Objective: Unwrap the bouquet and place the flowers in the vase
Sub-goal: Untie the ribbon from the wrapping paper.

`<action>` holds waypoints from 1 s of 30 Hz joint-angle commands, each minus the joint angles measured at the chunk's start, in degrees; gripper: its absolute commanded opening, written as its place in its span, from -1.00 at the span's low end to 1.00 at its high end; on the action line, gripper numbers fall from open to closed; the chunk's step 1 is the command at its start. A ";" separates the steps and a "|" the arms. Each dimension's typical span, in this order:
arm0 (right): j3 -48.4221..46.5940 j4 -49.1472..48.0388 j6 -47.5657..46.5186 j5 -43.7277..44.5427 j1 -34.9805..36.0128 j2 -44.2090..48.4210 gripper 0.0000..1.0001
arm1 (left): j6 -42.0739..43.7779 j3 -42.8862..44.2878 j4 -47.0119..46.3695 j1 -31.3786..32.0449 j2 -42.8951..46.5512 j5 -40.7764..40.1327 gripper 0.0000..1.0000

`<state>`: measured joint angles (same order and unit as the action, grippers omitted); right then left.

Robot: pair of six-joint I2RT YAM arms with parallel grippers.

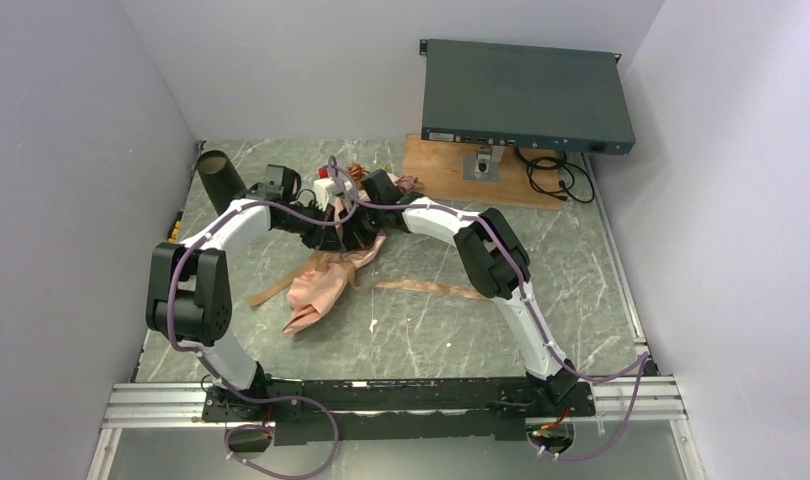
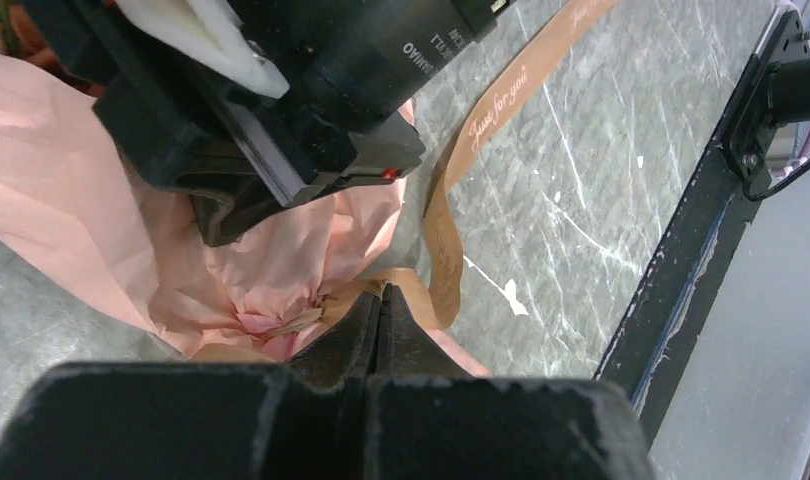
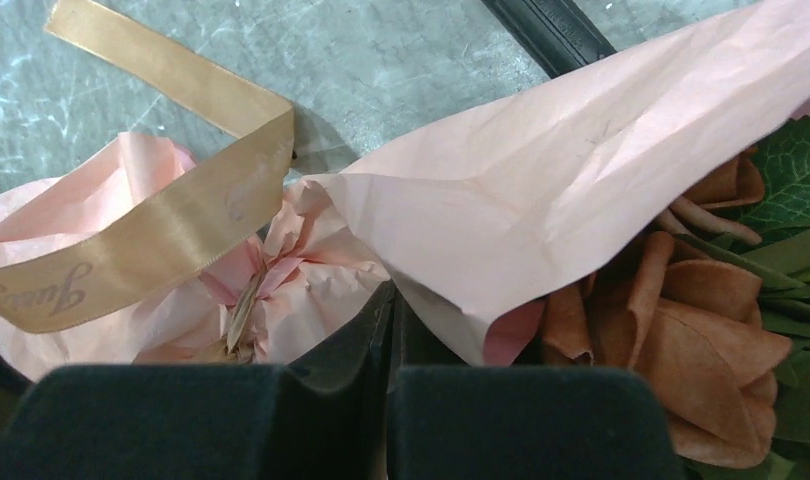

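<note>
1. vase (image 1: 219,172): stands far-left on the table, beside the left arm.
2. left gripper (image 2: 381,305): fingers fully closed, tips at the wrap's gathered neck; pinch unclear.
3. bouquet (image 1: 321,285): lying mid-table, paper on, ribbon (image 3: 171,225) loose.
4. right gripper (image 3: 391,310): fingers closed, tips at the paper edge, beside a rust rose (image 3: 681,340).

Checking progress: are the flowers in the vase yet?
Out. The flowers lie in the pink paper; the vase stands apart, nothing poking from it.

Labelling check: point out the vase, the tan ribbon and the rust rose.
vase (image 1: 224,188): top external view, side wall just below the open rim.
tan ribbon (image 3: 171,225): right wrist view, middle of the band lying over the pink paper.
rust rose (image 3: 701,340): right wrist view, an outer petal.
</note>
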<state>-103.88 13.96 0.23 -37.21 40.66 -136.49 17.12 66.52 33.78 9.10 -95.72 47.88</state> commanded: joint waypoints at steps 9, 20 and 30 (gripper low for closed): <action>4.95 8.96 -9.52 6.54 0.83 -2.79 -1.00 | 23.65 -5.91 8.90 1.10 9.41 1.13 -1.00; 5.20 9.56 -10.18 7.06 1.00 -3.24 -1.00 | 14.34 -1.43 -1.29 17.16 4.79 -4.33 -1.00; 6.89 8.51 -10.74 6.87 1.00 -2.05 -1.00 | 11.99 -8.07 0.62 10.08 8.65 -9.53 -1.00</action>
<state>-101.23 15.22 -7.38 -36.88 41.15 -134.93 33.17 60.62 34.37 25.19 -91.15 35.42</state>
